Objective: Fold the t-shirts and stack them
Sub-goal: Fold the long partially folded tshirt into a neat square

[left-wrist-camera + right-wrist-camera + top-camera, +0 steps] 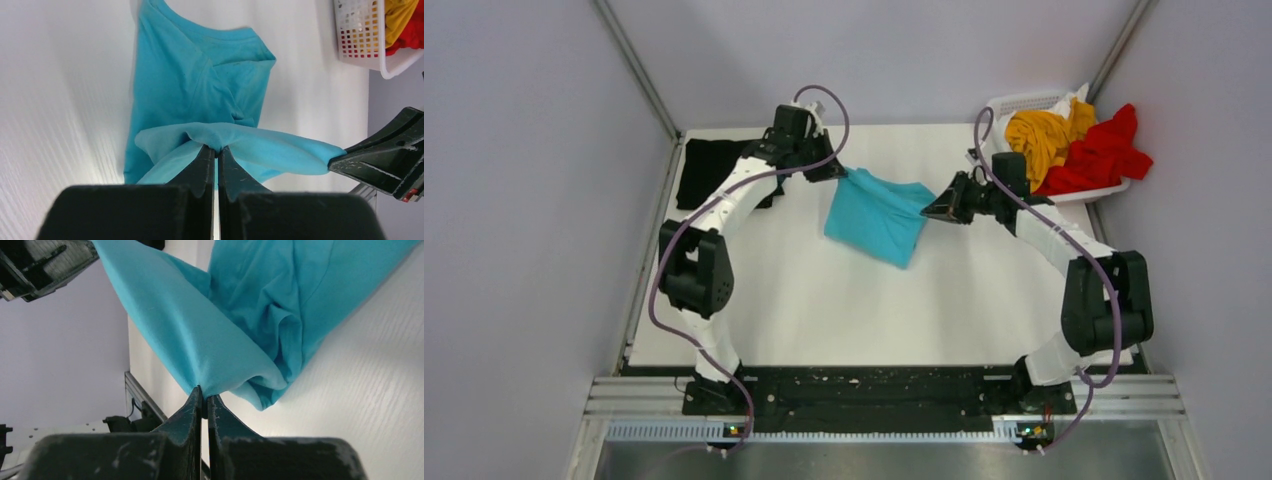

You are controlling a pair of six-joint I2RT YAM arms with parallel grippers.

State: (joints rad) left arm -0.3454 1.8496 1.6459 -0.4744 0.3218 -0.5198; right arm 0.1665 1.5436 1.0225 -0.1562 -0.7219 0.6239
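The turquoise t-shirt point(879, 215) hangs stretched between both grippers above the table's far middle, its lower part draping onto the table. My left gripper point(836, 171) is shut on its upper left edge; in the left wrist view point(217, 149) the cloth point(200, 90) bunches at the fingertips. My right gripper point(932, 209) is shut on its right edge; in the right wrist view point(204, 392) the shirt point(260, 305) fans out from the tips. The black t-shirt point(704, 170) lies flat at the far left. The mustard t-shirt point(1044, 135) and red t-shirt point(1099, 155) sit in the basket.
The white lattice basket point(1014, 103) stands at the far right corner, also in the left wrist view point(360, 35). White table point(844, 310) with grey walls around it. A metal rail point(884, 395) runs along the near edge by the arm bases.
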